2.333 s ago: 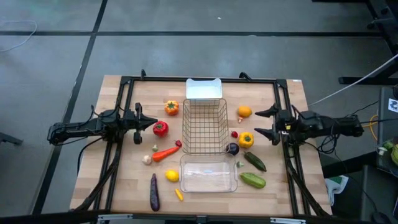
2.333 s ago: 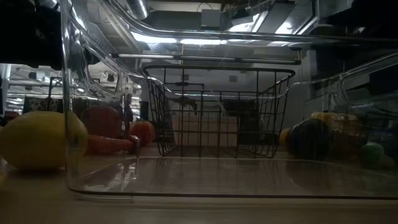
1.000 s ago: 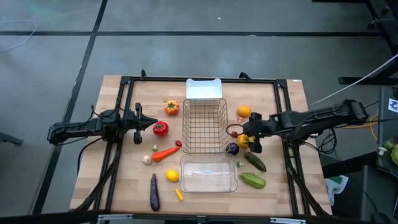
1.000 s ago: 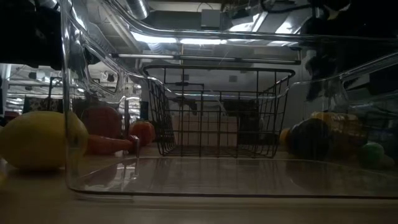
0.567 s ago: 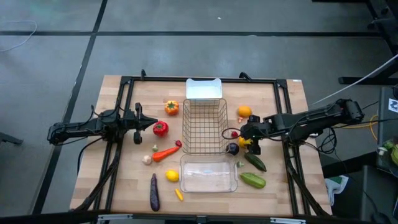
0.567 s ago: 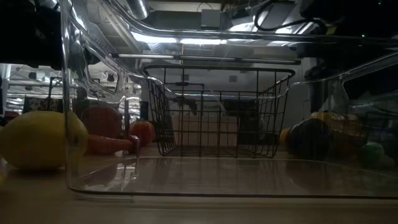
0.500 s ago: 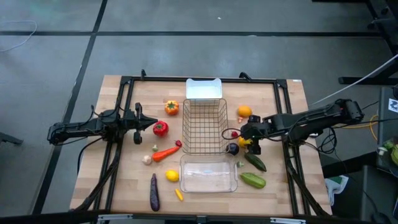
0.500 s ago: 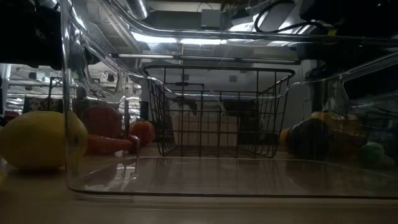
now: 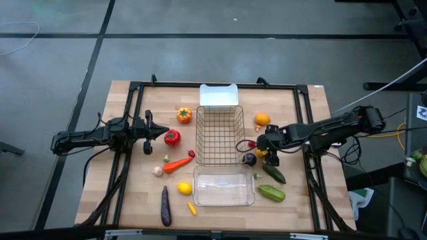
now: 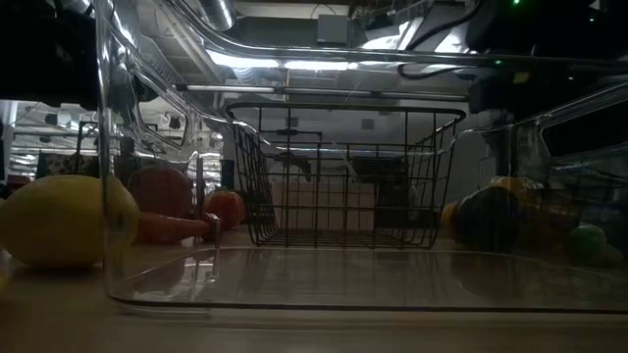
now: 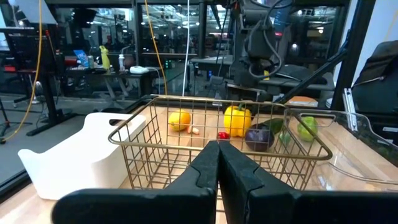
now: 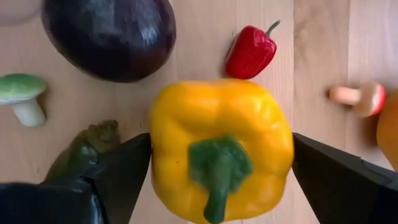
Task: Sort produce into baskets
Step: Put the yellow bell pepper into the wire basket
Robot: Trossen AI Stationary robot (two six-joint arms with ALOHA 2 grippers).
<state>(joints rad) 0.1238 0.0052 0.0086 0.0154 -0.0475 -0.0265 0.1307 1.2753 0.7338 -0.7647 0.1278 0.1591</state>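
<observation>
My right gripper (image 9: 265, 149) is open and points down over the yellow pepper (image 12: 221, 149). The pepper sits stem up on the table, right of the wire basket (image 9: 198, 133). One finger (image 12: 118, 171) stands at each of its sides. A round purple eggplant (image 12: 109, 34), a small red pepper (image 12: 249, 51) and a radish (image 12: 357, 96) lie around it. My left gripper (image 11: 217, 162) is shut and empty at the table's left, level, facing the basket. The white tray (image 9: 219, 95) is beyond the basket. The clear tray (image 9: 195, 187) is nearer than it. My right gripper comes at the yellow pepper from above, pointing down. One finger is at each side of the pepper's body (image 12: 161, 143). I cannot tell whether the fingers touch it. The pepper rests on the table, stem up.
Left of the basket lie a red pepper (image 9: 172, 137), an orange pepper (image 9: 184, 115), a carrot (image 9: 177, 163), garlic (image 9: 158, 171), a lemon (image 9: 185, 188) and a long eggplant (image 9: 165, 205). On the right lie an orange (image 9: 262, 120) and two cucumbers (image 9: 273, 173), (image 9: 271, 193).
My right gripper has gone a little toward the table's left and down onto the yellow pepper, staying open. The produce and the baskets have kept their places.
</observation>
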